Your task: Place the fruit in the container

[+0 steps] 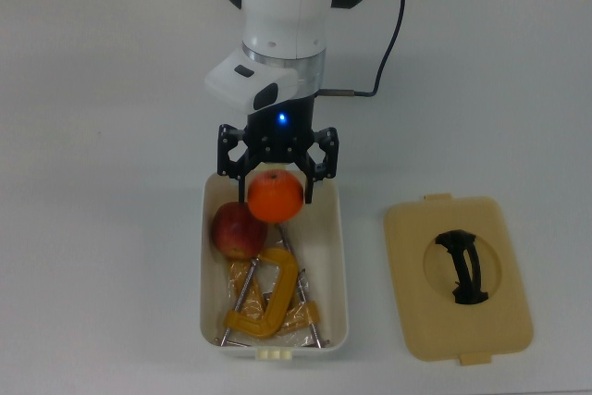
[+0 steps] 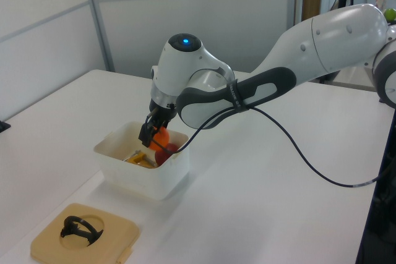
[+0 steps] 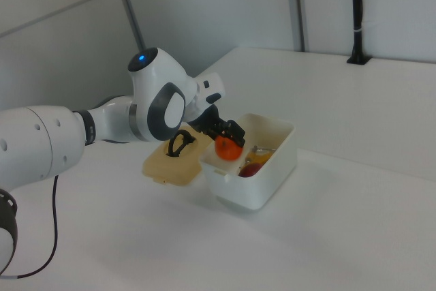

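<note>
One orange (image 1: 276,197) in tool (image 1: 277,176), above container (image 1: 339,256)
</note>
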`<state>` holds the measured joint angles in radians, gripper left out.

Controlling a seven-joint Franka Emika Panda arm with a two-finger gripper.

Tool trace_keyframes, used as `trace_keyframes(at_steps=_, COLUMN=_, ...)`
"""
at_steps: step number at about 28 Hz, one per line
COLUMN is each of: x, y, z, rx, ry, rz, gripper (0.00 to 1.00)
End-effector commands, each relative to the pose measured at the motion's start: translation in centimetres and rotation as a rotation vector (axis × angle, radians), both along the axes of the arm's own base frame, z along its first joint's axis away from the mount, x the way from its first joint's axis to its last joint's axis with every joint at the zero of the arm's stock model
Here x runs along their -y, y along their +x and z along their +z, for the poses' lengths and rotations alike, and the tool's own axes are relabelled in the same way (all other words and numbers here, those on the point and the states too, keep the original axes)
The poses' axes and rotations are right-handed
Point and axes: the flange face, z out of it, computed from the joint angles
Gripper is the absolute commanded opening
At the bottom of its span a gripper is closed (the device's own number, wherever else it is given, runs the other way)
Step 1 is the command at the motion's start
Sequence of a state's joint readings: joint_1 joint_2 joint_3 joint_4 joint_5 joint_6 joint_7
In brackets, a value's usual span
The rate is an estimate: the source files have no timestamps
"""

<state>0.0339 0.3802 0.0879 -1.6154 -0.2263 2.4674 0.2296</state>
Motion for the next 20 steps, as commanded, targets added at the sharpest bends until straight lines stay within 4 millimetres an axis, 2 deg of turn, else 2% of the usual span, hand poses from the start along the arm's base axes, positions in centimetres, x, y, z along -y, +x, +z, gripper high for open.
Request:
trace_keyframes(at_steps=1, x=0.0, y=-0.7, z=1.5, rx=-0.016, ry=-0.003, rz=-0.041, gripper=1.0)
trace_keyframes(at_steps=8, x=0.4, y=-5.1, z=4.2, rx=-0.252, ry=-0.047, rz=-0.103, gripper=1.0)
trace_keyframes(at_steps=11, x=0.7, y=-7.4, z=6.3, rx=-0.334, ry=0.013, rz=-0.125, gripper=1.0)
trace_keyframes(at_steps=13, x=1.4, y=-8.6, z=7.2, rx=-0.377, ry=0.024, rz=-0.129, gripper=1.0)
trace_keyframes(at_steps=14, x=2.2, y=-9.9, z=8.3, rx=-0.414, ry=0.015, rz=-0.112, gripper=1.0)
trace_keyframes(at_steps=20, x=4.2, y=-14.0, z=9.6, rx=-0.521, ry=0.015, rz=-0.076, gripper=1.0)
